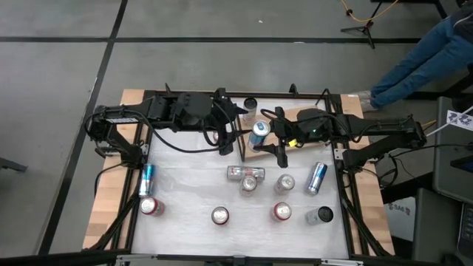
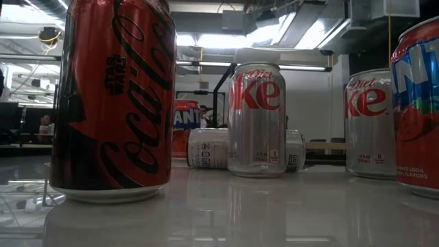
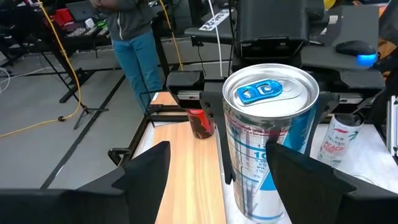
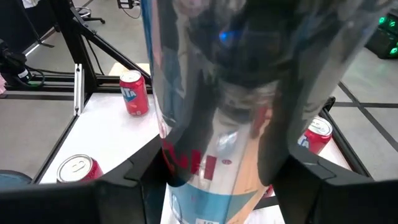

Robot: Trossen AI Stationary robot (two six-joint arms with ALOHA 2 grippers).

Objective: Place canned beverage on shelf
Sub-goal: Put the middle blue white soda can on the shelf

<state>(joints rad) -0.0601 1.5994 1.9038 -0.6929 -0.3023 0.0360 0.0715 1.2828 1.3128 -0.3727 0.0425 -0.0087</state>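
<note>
A tall silver-and-blue can (image 3: 267,130) with a blue tab stands upright over the light-brown wooden shelf (image 3: 193,168) at the table's far middle. It also shows in the high view (image 1: 259,134). My right gripper (image 1: 272,139) comes from the table's right and is shut on this can, which fills the right wrist view (image 4: 224,106). My left gripper (image 1: 225,131) is open just left of the can. Its fingers (image 3: 149,171) stand apart before the can and touch nothing that I can see. A red can (image 3: 200,122) stands on the shelf farther off. My right gripper pinches the can's round wall (image 4: 186,155) between its two fingers, one on each side. The fingers come level from the table's right. The can is upright, its lower end over the shelf board; whether it rests on the board, I cannot tell.
Several cans stand or lie on the white tabletop nearer the front: a blue one lying at the left (image 1: 147,179), red tops (image 1: 219,215), silver ones (image 1: 244,173), a blue one at the right (image 1: 316,177). A person's legs (image 1: 421,52) show beyond the far right corner.
</note>
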